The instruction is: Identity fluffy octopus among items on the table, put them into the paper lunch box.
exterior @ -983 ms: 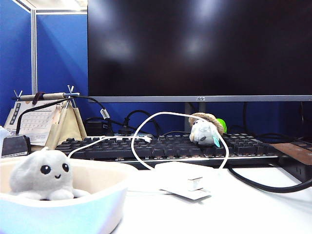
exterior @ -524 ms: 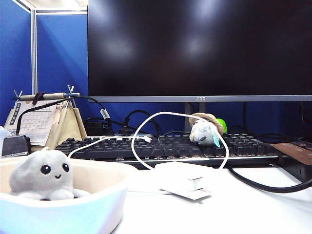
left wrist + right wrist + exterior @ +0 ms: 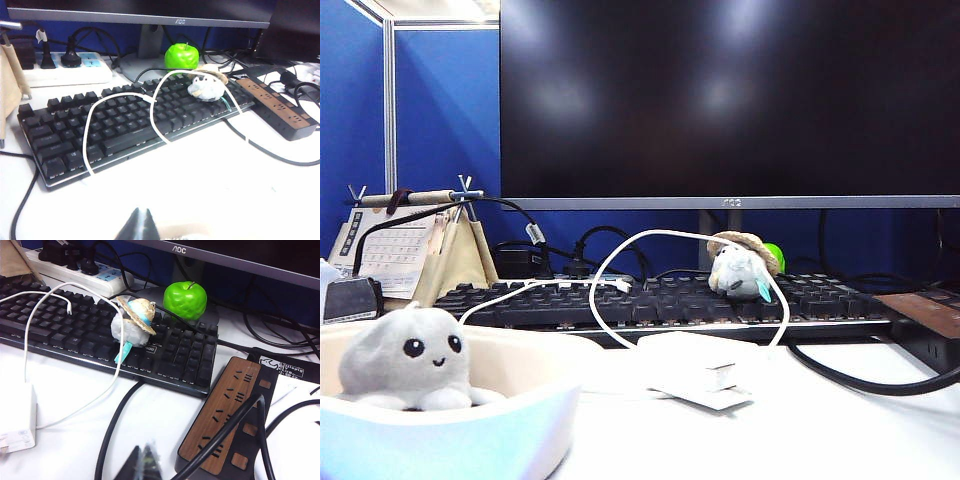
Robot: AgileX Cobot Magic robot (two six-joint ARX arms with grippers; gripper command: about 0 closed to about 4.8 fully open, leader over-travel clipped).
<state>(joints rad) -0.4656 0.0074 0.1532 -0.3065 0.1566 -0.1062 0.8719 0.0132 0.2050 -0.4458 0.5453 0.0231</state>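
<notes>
1. The fluffy octopus (image 3: 408, 358) sits upright inside the paper lunch box (image 3: 510, 420), in front of the keyboard (image 3: 660, 300).
2. The left gripper (image 3: 139, 226) hangs above the table before the keyboard, fingertips together, holding nothing.
3. The right gripper (image 3: 141, 464) hangs near the keyboard's end, pinched closed and empty.

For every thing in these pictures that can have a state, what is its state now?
fluffy octopus: upright inside the paper lunch box, facing the camera.
plush with straw hat: lying on the black keyboard.
white power adapter: on the table, its cable looped over the keyboard.
monitor: screen dark.
left gripper: shut, holding nothing, above the table.
right gripper: shut, holding nothing, near the brown power strip.
</notes>
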